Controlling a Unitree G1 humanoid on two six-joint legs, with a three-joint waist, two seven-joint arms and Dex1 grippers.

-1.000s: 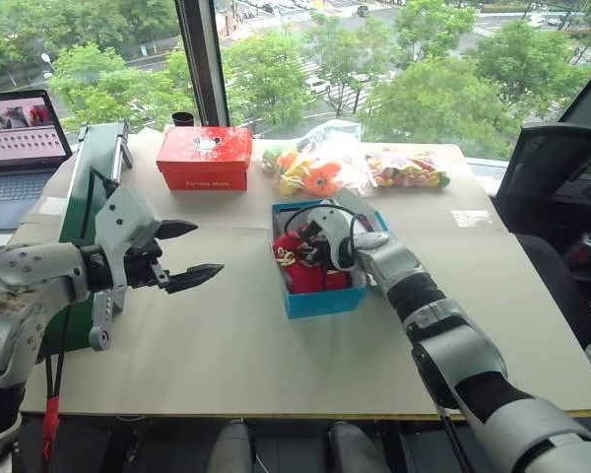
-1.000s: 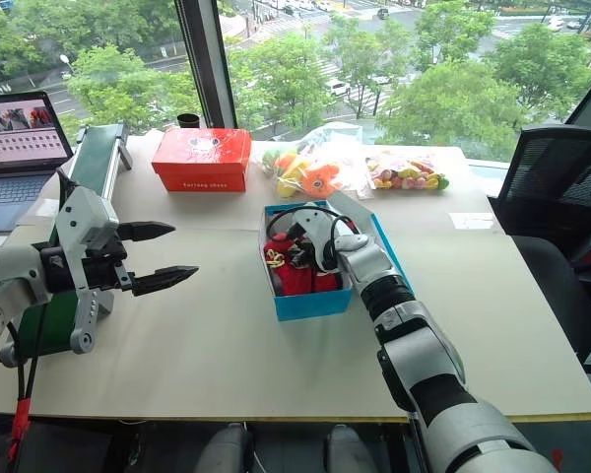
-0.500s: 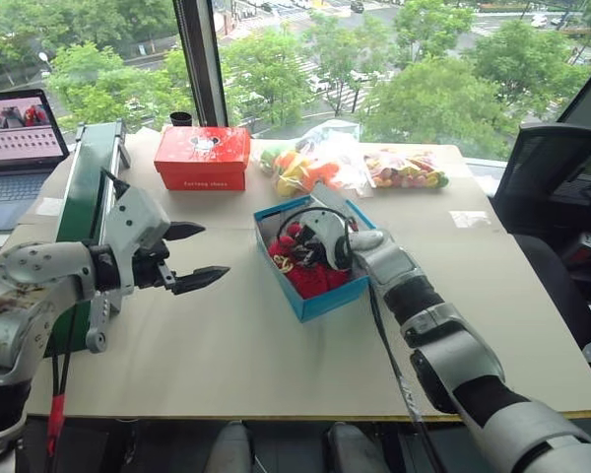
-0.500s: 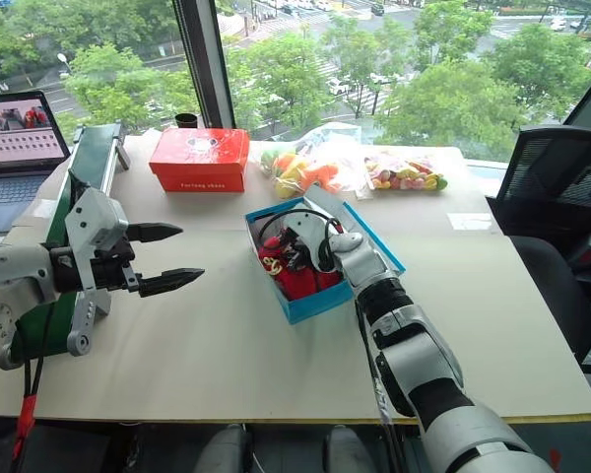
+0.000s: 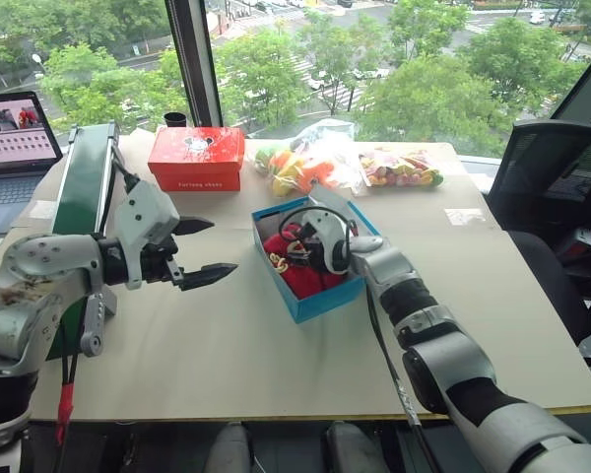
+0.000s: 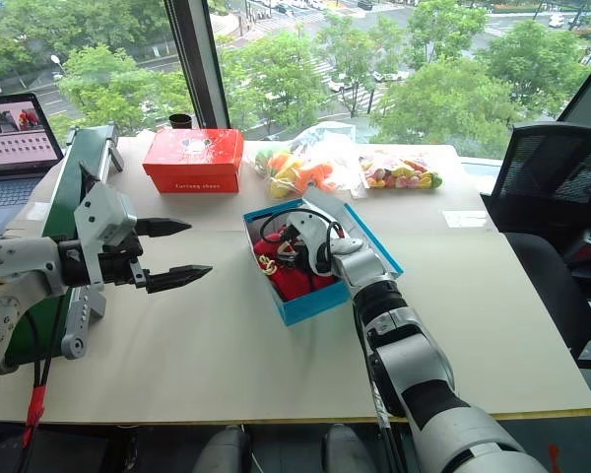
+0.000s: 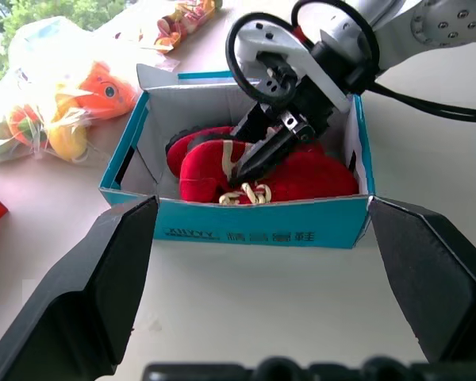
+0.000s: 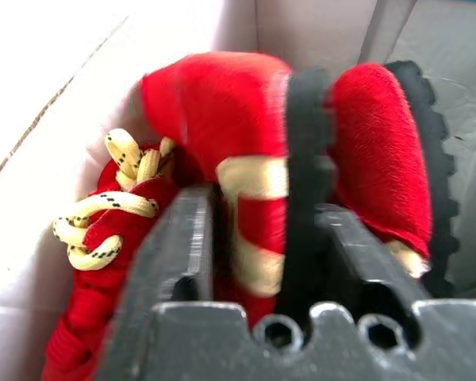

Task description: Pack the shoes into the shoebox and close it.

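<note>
While boxed, shoes (image 7: 254, 171) lie along shoebox (image 7: 254, 224).

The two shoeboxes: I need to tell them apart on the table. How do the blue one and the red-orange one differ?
The blue shoebox stands open with red shoes inside; the red-orange shoebox is shut. The blue shoebox sits mid-table, turned at an angle; the red-orange shoebox sits farther back by the window. The right gripper reaches into the blue shoebox, nothing touches the red-orange shoebox. Both are cardboard.
</note>
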